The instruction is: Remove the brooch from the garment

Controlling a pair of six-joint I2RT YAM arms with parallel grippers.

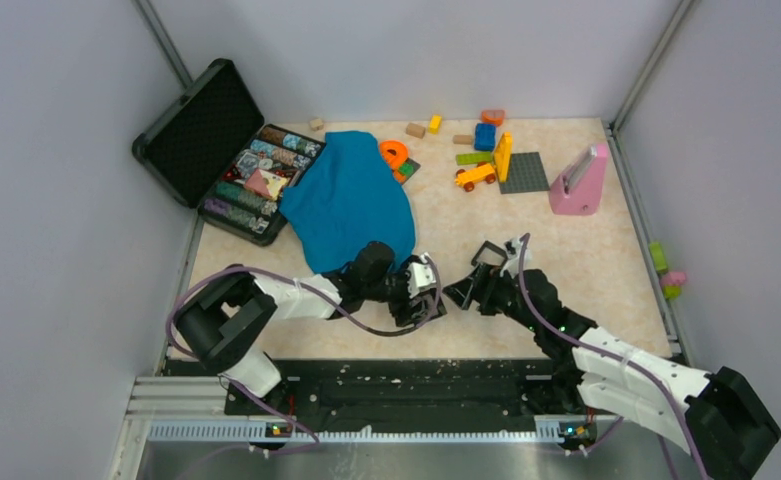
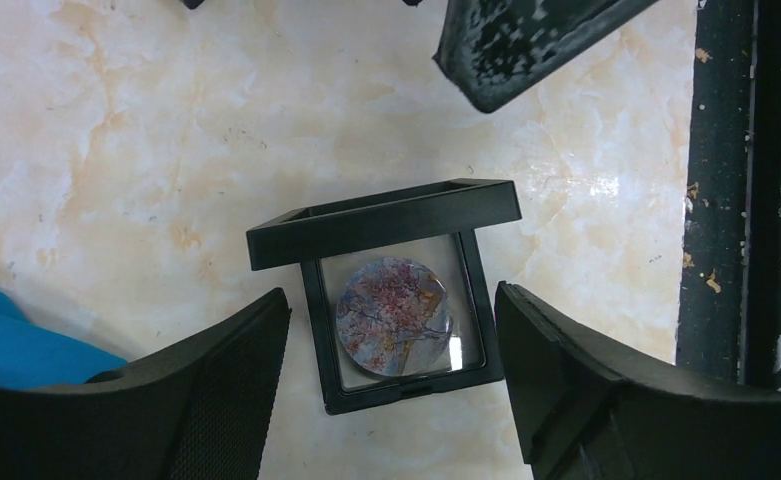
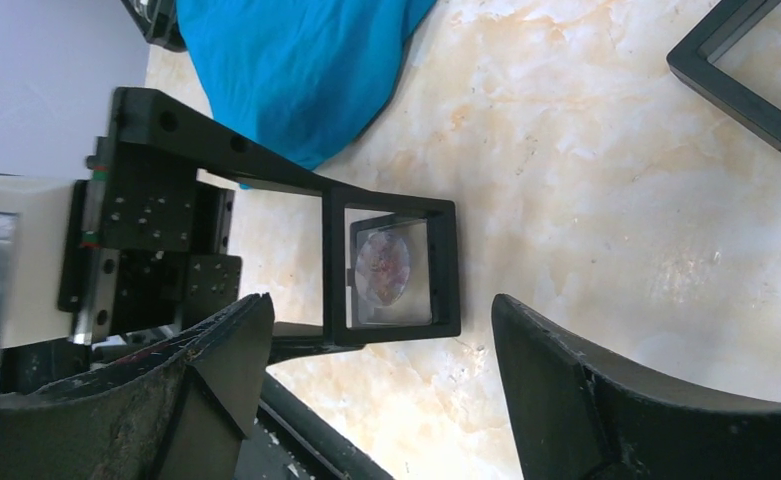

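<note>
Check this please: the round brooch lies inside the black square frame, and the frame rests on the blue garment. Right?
No. The frame rests on the table, clear of the garment; the brooch does lie inside it. The left wrist view shows this.

Marbled table (image 1: 586,240), blue garment (image 1: 351,200), black frame (image 2: 386,225)
</note>
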